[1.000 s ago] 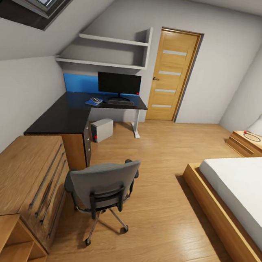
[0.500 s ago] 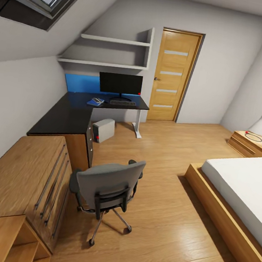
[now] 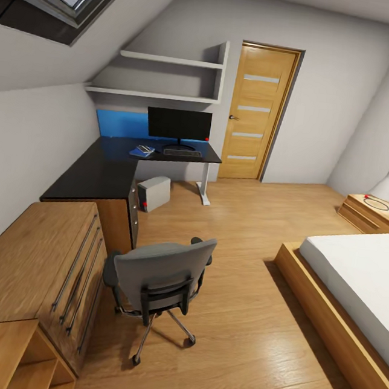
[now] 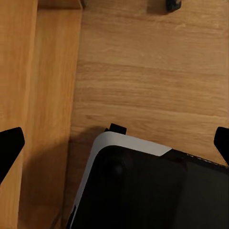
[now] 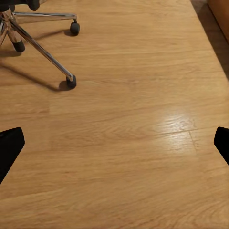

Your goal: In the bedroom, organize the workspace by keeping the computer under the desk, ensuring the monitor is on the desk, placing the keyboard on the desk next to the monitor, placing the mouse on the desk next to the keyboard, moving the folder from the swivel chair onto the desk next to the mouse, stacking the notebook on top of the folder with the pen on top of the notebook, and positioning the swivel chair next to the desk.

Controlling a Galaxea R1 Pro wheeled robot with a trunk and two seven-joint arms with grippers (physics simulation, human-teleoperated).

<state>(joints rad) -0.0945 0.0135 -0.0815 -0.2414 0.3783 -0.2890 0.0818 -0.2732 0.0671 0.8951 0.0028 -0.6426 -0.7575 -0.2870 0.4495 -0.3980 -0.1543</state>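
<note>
Now view static since half-second ago; swivel chair [image 3: 158,281] unmoved near desk [image 3: 109,169]; both arms' fingers spread, empty.

**Our body, as the wrist cameras catch it**

We see little of ourselves. In the left wrist view, our left tool [image 4: 114,143] appears as two matte black fingertips [image 4: 9,145], wedge-shaped, each narrowing to a blunt point at opposite edges of the picture. Below them sits our rounded black base housing with a pale grey rim [image 4: 143,191]; a small black tab juts from its edge. In the right wrist view, our right tool [image 5: 114,145] shows the same plain black wedge tips [image 5: 10,143], without markings, screws or cables.
</note>
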